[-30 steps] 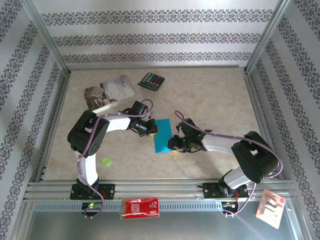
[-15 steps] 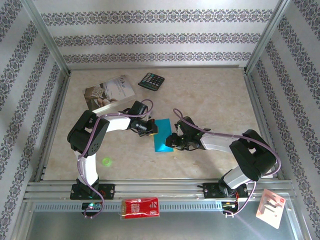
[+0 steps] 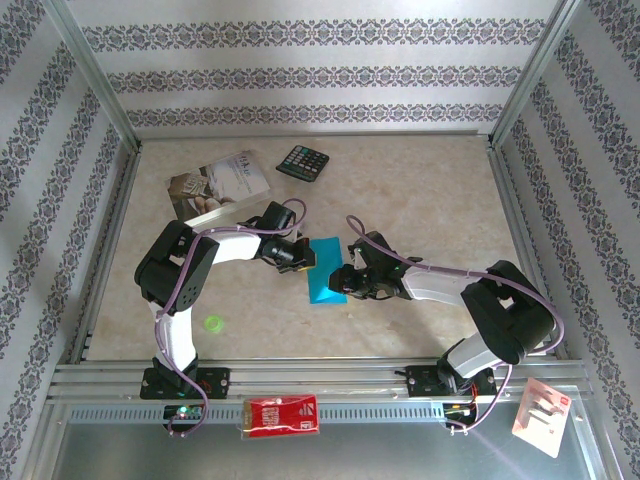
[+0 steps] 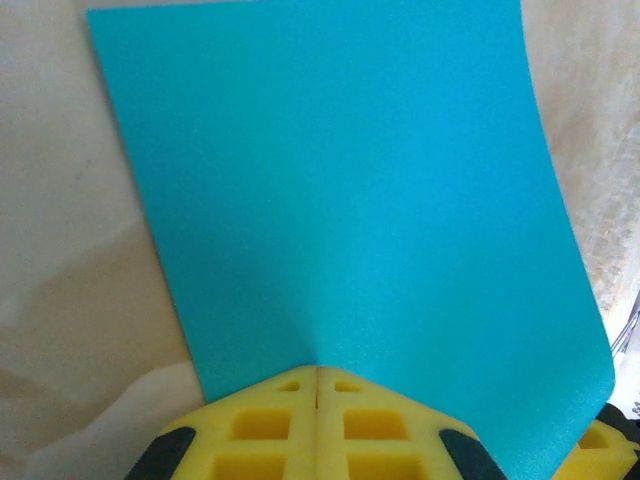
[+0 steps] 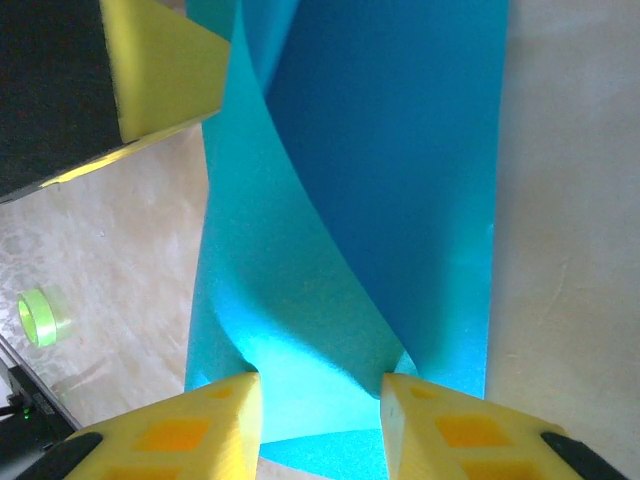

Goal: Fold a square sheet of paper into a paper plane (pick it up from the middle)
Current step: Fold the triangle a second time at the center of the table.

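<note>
The left gripper [image 4: 318, 372] pinches the square sheet of paper [image 4: 340, 200]; the right gripper [image 5: 320, 400], narrowly parted, straddles its curl; open tabletop [image 3: 440, 190] toward the right edge.

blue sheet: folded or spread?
Partly folded: bent over, not creased. The sheet curls over itself in a soft loop in the right wrist view; left end effector pinches one edge.

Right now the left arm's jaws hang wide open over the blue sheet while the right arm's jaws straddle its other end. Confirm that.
Wrong on one count: the left arm's jaws are shut, pinching the blue sheet at its edge, as the left wrist view shows. The right arm's jaws do straddle its other end, standing apart.
</note>
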